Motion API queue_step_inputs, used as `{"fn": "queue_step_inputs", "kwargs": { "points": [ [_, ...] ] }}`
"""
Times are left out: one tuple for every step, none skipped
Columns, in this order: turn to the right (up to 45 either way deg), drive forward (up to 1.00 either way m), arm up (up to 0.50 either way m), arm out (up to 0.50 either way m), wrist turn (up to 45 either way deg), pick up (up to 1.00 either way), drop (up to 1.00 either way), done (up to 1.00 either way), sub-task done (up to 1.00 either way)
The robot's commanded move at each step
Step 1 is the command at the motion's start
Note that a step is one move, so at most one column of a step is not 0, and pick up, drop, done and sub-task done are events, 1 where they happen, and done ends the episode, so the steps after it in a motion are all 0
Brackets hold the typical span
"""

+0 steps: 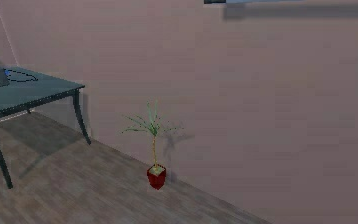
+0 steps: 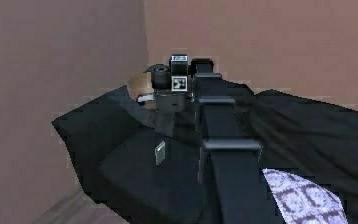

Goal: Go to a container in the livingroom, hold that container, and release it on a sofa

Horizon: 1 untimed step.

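Observation:
A dark sofa [image 2: 107, 150] spreads across the arm side view against a pink wall. My arm [image 2: 222, 130] reaches out over its cushions, with the white marker squares [image 2: 178, 72] at its far end. Left of them is the gripper [image 2: 152, 95]. A small rounded brown and white thing [image 2: 137, 82], possibly the container, sits at its far end, level with the sofa's back edge. I cannot tell whether the gripper holds it or whether it rests on the sofa.
A small grey object [image 2: 160, 152] lies on the sofa seat, and a patterned cushion [image 2: 302, 198] sits at the lower right. In the forward view a dark table [image 1: 47, 95] stands at the left and a small plant in a red pot [image 1: 156, 176] stands by the pink wall.

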Motion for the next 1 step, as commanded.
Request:
{"fn": "queue_step_inputs", "kwargs": {
  "points": [
    [0.0,0.00,0.00,0.20,0.0,0.00,0.00,0.00,0.00]
  ]
}}
